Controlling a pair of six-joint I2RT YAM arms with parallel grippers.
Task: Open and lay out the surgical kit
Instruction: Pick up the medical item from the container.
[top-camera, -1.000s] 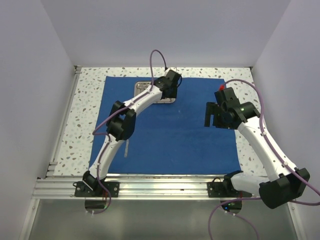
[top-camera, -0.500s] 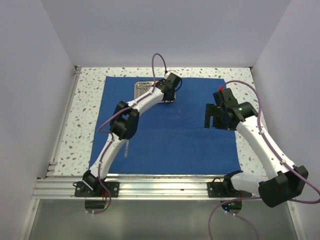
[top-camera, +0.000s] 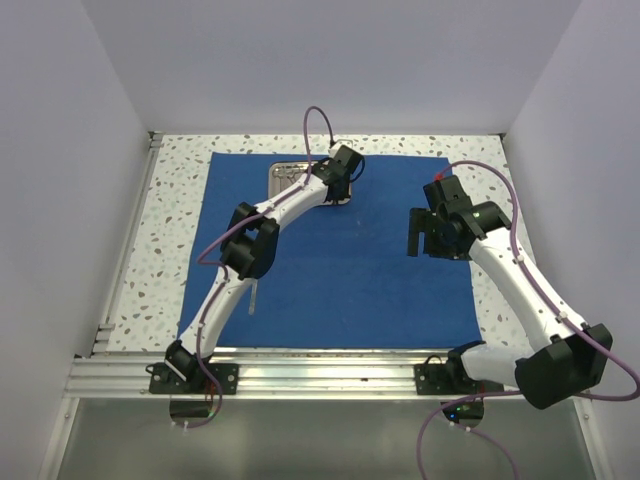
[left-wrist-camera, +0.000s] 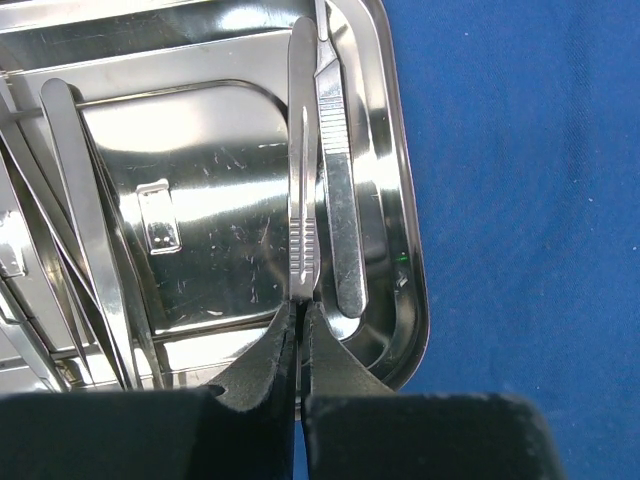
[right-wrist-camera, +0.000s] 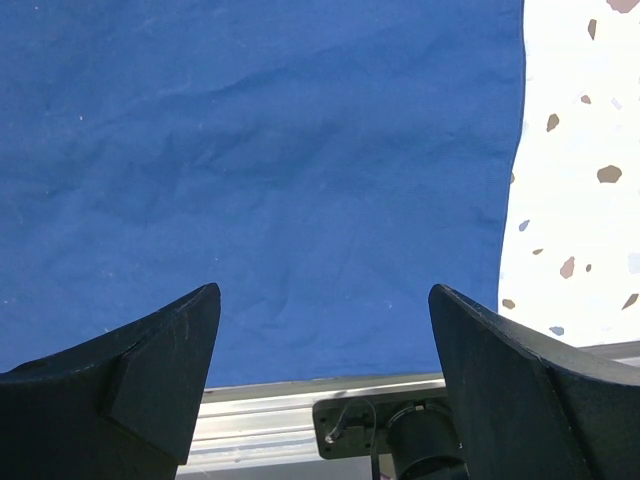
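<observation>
Tweezers (left-wrist-camera: 303, 200) — left claw (left-wrist-camera: 300, 312) pinching end at tray (left-wrist-camera: 408, 250) rim | right claw (right-wrist-camera: 323, 295) wide, empty over cloth (right-wrist-camera: 250, 150)

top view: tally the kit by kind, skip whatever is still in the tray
cloth: 1
tray: 1
tool laid on the cloth: 1
total: 3

Our left arm reaches far forward, gripper (left-wrist-camera: 300, 312) pinched tight on the tweezers (left-wrist-camera: 301, 225) — our right arm hangs bent, gripper (right-wrist-camera: 322, 300) spread wide, pointing down.
</observation>
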